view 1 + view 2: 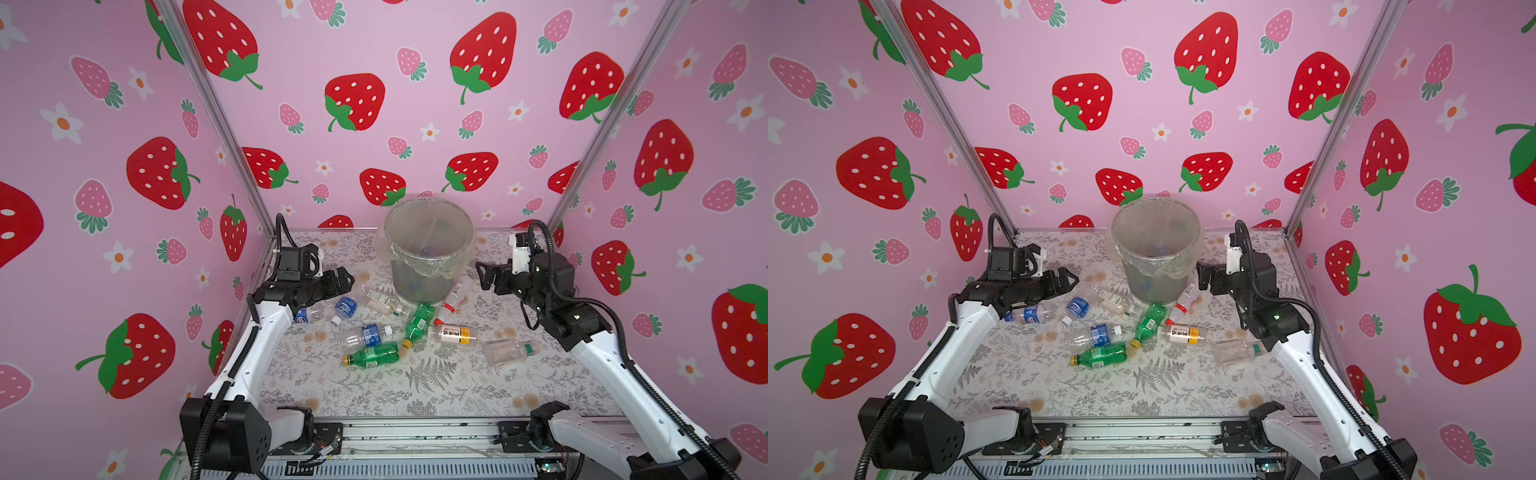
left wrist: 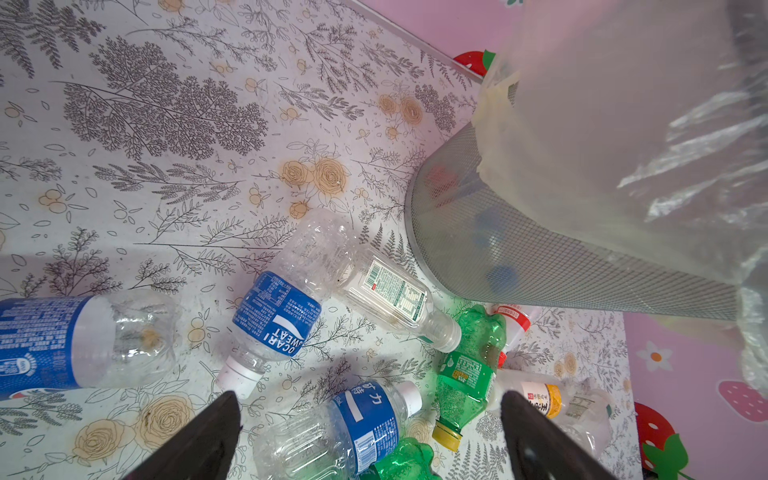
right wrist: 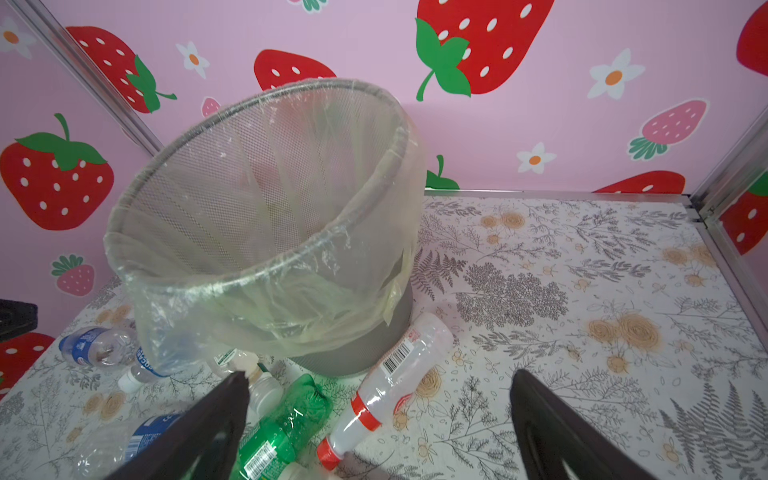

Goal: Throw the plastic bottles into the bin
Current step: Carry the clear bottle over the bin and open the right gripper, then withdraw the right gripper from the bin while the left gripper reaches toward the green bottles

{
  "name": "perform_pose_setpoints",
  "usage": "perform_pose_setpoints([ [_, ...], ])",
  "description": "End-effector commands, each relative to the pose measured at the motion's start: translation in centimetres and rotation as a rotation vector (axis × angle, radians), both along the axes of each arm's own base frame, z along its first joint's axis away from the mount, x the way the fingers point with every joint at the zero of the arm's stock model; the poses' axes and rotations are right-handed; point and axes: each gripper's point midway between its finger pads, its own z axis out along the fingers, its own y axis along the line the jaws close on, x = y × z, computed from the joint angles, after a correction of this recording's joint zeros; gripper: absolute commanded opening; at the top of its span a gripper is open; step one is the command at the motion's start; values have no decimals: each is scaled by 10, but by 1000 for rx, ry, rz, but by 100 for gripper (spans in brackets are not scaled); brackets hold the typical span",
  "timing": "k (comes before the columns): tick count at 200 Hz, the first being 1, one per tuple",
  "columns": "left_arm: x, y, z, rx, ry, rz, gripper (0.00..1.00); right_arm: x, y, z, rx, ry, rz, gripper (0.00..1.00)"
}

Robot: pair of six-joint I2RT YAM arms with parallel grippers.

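Hovering my left gripper (image 1: 348,279) and right gripper (image 1: 481,275) either side of bin (image 1: 415,286), both spread wide, holding nothing. Bin stands far-middle on table (image 1: 457,386); bottles (image 1: 365,336) lie scattered before it, few inside.

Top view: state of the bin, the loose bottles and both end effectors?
bin: upright, liner over rim, a few items inside.
left end effector: open, empty.
right end effector: open, empty.
Pocari bottle: lying flat, capped.
front green bottle: lying flat, yellow cap on.
red-capped bottle: lying flat beside the bin.
green-capped clear bottle: lying flat, apart from the rest.
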Motion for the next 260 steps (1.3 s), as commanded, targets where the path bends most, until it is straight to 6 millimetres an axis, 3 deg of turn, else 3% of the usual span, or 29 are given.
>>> perform_pose_setpoints([
  [1,-1,1,9,5,-28,-7,99,-8,-6,-4,17,7,-12,99],
  [57,-3,0,8,24,-38,-18,99,-17,-11,-30,0,41,-16,99],
  [108,-12,-5,19,20,-52,-50,99,-18,-18,-57,-51,88,-41,99],
  [187,-47,-18,17,5,-14,-114,99,-16,-17,-70,-63,97,-36,99],
  [260,-81,-51,15,86,7,-253,99,-21,-15,-81,-33,125,-29,99],
])
